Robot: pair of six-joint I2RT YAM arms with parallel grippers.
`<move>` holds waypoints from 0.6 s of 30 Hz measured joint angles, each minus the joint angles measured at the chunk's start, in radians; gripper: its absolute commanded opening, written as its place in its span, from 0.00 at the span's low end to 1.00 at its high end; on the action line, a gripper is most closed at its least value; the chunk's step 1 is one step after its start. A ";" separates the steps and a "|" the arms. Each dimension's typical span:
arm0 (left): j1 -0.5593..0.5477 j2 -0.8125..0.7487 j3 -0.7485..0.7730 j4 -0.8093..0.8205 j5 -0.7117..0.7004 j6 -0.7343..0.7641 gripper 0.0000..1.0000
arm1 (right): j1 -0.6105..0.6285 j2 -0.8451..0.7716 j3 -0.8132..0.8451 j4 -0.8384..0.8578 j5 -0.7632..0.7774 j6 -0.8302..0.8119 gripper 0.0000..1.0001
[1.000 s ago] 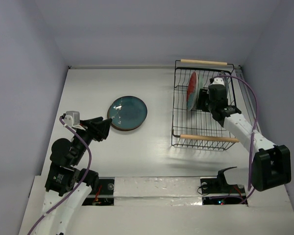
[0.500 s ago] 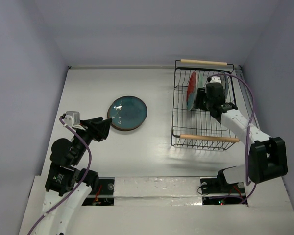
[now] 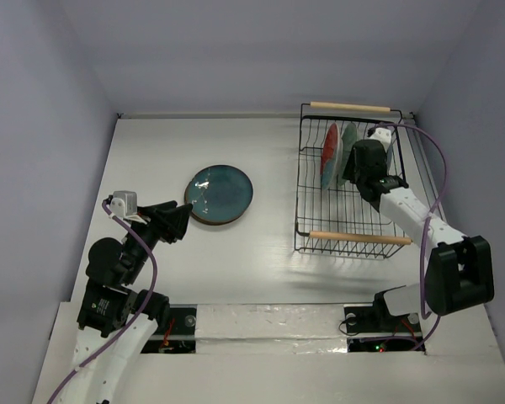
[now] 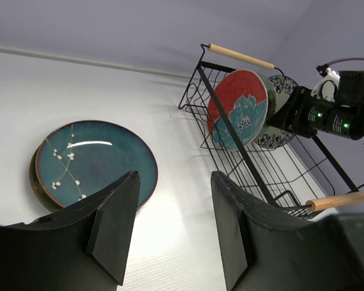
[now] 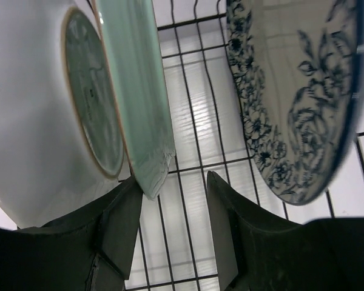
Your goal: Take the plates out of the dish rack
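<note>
The black wire dish rack (image 3: 308, 215) stands at the right with three plates upright in it: a red and blue floral one (image 3: 329, 154), a pale mint one (image 3: 348, 139) and a white one with blue flowers (image 5: 297, 91). My right gripper (image 3: 355, 168) reaches into the rack. In the right wrist view its jaws (image 5: 173, 200) stand open around the lower rim of the mint plate (image 5: 139, 109), which touches the left finger. A teal plate (image 3: 220, 193) lies flat on the table, with a brown rim (image 4: 35, 179) under it. My left gripper (image 4: 174, 176) hovers open and empty near it.
The rack has a wooden rod handle at the far end (image 3: 349, 106) and another at the near end (image 3: 359, 238). Walls close the table at the back and both sides. White tabletop (image 3: 269, 244) lies between the teal plate and the rack.
My right gripper has drawn back a little to the right in the rack and its jaws are still open around the mint plate's rim. The left arm and the teal plate have not moved.
</note>
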 measured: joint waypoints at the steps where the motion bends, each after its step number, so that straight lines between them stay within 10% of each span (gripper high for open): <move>1: 0.000 0.000 0.000 0.000 0.000 0.000 0.47 | 0.000 -0.004 0.000 0.001 0.010 0.002 0.52; 18: 0.000 0.001 0.000 0.000 0.007 0.000 0.47 | -0.011 0.140 0.160 0.014 0.052 -0.012 0.43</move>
